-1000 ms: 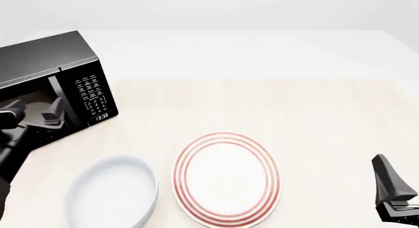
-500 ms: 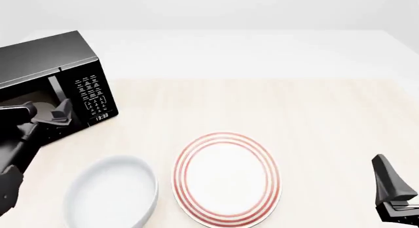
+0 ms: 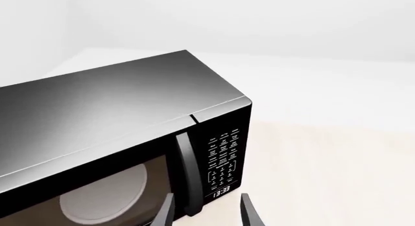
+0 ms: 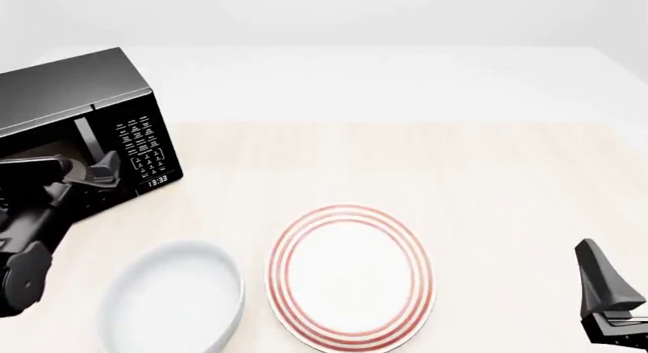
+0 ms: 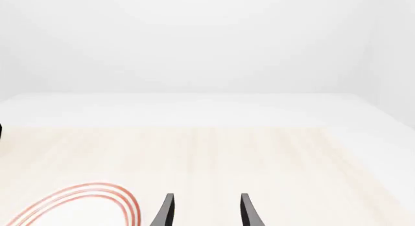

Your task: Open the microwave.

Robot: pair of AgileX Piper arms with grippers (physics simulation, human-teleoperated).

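The desk (image 4: 486, 156) fills most of the front view, pale wood with a white border. The microwave (image 4: 76, 110) sits at the upper left of the frame, a big black box with its door closed and turned partly toward the middle. Through the dark glass a white turntable (image 3: 104, 194) shows faintly. Lower down, near the centre bottom, lies a red-ringed plate (image 4: 350, 275), and just to its left a plain white bowl (image 4: 174, 296), the two close but apart. The left tool (image 4: 76, 171) is up against the microwave's front at the left edge of the frame, fingers spread, nothing between them yet. In the left wrist view the vertical handle (image 3: 186, 175) stands in line with the gap between the two fingertips (image 3: 165, 211), with the keypad (image 3: 224, 155) and small clock (image 3: 221, 192) just beside it. The right tool (image 5: 205, 211) is parked at the lower right corner of the front view, also spread and empty, well away from everything. From where I stand the grasp looks not yet made, and the risk is in the closing: if the fingers go in slightly off, one could land on the keypad side or the glass and slip off the slim handle. A pull not following the door's swing could drag the whole microwave across the desk toward the bowl.
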